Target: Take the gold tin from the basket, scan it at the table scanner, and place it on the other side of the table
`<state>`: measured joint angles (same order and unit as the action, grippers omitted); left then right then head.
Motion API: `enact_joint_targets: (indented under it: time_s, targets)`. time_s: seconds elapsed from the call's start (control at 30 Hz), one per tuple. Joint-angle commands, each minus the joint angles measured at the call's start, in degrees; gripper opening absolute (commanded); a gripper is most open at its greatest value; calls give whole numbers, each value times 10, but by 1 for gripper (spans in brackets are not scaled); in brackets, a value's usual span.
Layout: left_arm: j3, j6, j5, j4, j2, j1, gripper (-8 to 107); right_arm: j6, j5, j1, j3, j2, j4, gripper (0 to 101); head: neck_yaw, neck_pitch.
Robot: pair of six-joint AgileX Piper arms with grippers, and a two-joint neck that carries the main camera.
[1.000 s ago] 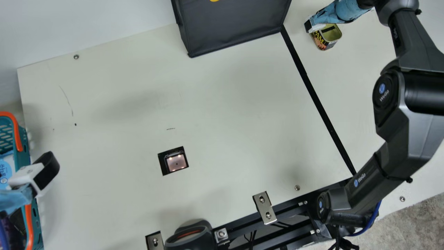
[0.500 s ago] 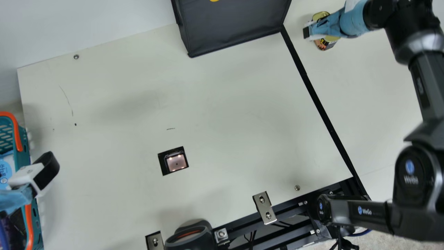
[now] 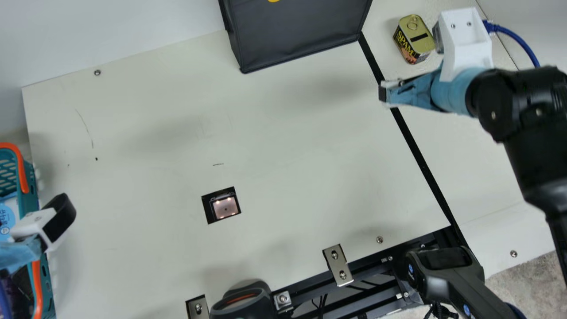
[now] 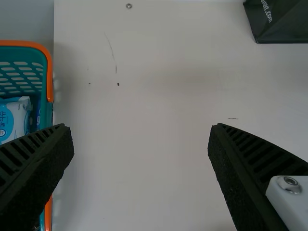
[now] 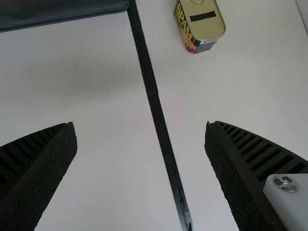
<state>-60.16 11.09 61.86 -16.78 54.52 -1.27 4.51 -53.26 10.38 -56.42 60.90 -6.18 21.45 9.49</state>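
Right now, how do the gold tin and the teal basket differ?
The gold tin is small with solid printed sides; the teal basket is larger, with perforated walls. The tin's top is closed, the basket's open, with a white packet inside. In the main view, the tin stands right of the black strip; the basket is at the left edge. Both are upright.

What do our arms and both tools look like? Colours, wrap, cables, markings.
The right arm is black, with small round blue marks, light blue wrapping near the tool, a white bracket and a blue cable. The right tool has black ribbed fingers, one with a white screwed block. The left tool matches, blue wrapping included.
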Motion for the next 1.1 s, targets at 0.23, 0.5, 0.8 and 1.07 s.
enact_joint_targets:
  time_s: [0.23,0.5,0.8,1.07]
  targets:
    - [-34,-43,30,60,-44,11,90,-5,-70,-50,-47,-85,17,95,-79,-16]
    - [-80,-102,70,140,-103,26,90,-38,-146,-100,-118,-165,47,95,-186,-16]
    - [-88,-111,77,153,-113,29,90,-45,-167,-110,-136,-186,53,95,-199,-16]
    - [-88,-111,77,153,-113,29,90,-45,-168,-110,-136,-187,54,95,-199,-16]
